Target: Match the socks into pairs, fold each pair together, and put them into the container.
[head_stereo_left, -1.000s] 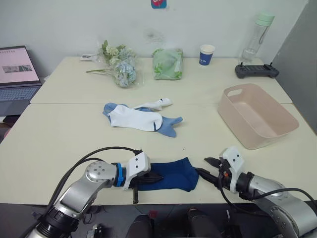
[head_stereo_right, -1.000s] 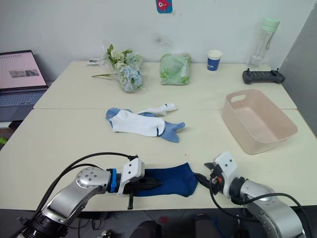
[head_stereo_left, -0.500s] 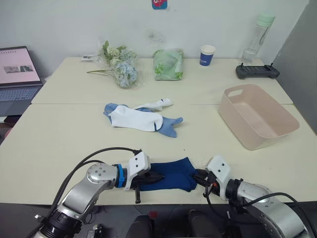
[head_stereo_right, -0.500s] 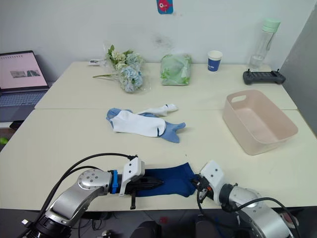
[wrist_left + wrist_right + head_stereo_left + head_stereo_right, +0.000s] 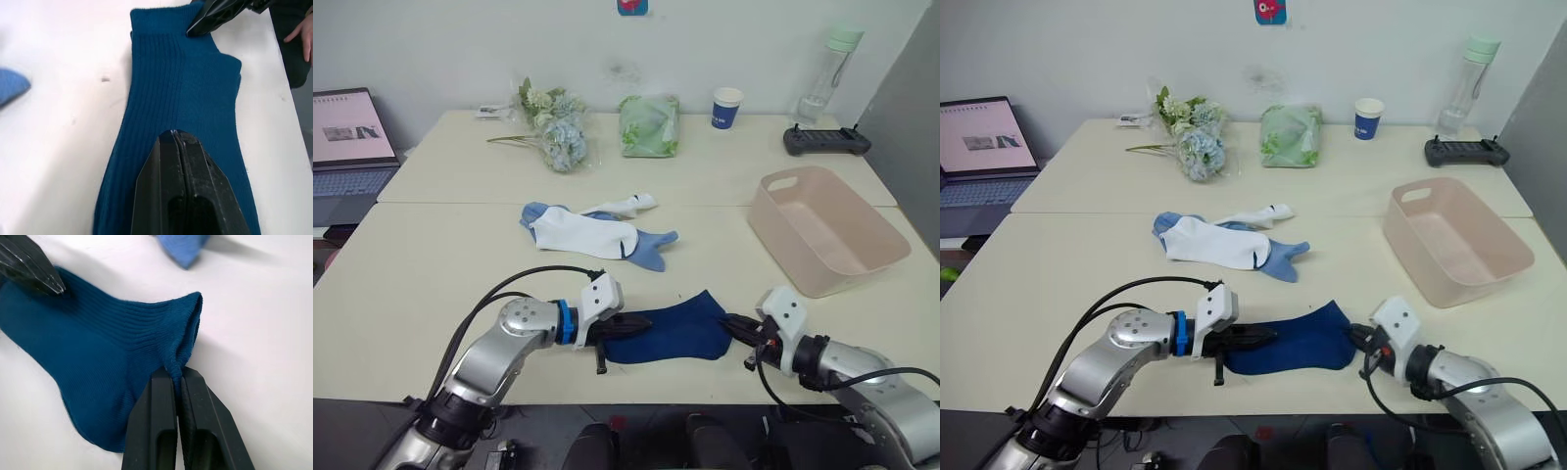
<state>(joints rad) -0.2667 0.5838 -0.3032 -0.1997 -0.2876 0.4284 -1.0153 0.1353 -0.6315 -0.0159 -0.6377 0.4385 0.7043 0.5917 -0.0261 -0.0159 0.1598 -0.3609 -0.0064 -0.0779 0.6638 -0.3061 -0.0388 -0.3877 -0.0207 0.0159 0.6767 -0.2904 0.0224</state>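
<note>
A dark navy sock [image 5: 675,331] lies flat near the table's front edge, between my two grippers. My left gripper [image 5: 625,326] is shut, its tips pressing on the sock's left part [image 5: 174,133]. My right gripper [image 5: 730,322] is shut on the sock's cuff, and the fabric puckers up between its fingers [image 5: 176,373]. Farther back in the middle, a white sock [image 5: 582,233] lies over a light blue sock [image 5: 652,248], with a second white sock [image 5: 623,205] behind them. The pale pink container [image 5: 785,257] stands empty at the right.
Along the back of the table are a flower bunch [image 5: 553,132], a green bag [image 5: 648,124], a blue paper cup [image 5: 726,108], a bottle [image 5: 835,69] and a black controller [image 5: 824,142]. A laptop [image 5: 347,147] sits at the far left.
My right gripper went from open to shut on the navy sock's cuff. The left gripper stayed shut on the sock's other end.
</note>
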